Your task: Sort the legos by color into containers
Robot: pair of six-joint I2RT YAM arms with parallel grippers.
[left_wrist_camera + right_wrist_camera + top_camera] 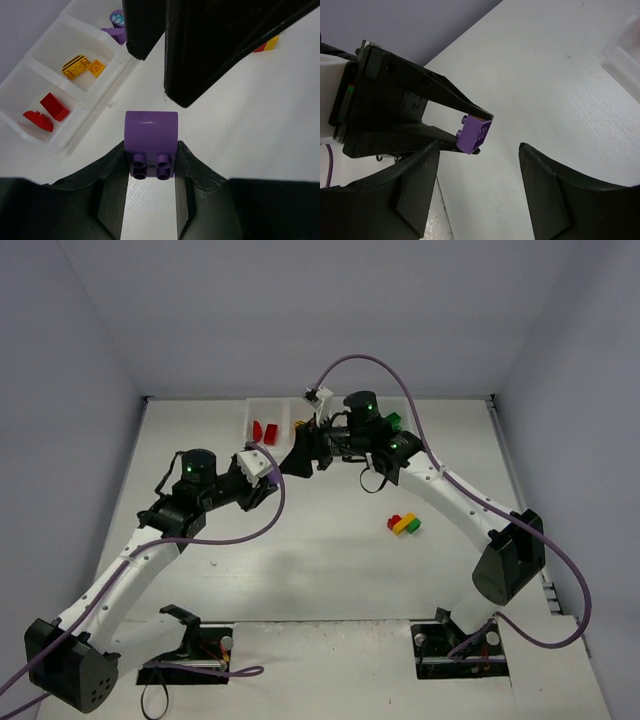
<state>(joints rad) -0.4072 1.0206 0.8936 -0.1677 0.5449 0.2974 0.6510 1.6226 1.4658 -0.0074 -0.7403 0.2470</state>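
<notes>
Fingers point(112, 172) of my left gripper point(151, 160) clamp a purple brick point(151, 132) just beside the bins point(101, 97), where red bricks point(52, 106) and yellow bricks point(80, 67) lie in separate compartments. My right gripper point(477, 147) faces it, spread wide, gripping nothing.

The right fingers point(210, 45) partly hide the purple lego point(118, 22) in the containers point(90, 39).

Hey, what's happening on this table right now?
The left end effector is clamped on a purple brick, holding it in front of the open right end effector. Red bricks and yellow bricks already lie in separate bins. A red, yellow and green clump sits on the table.
</notes>
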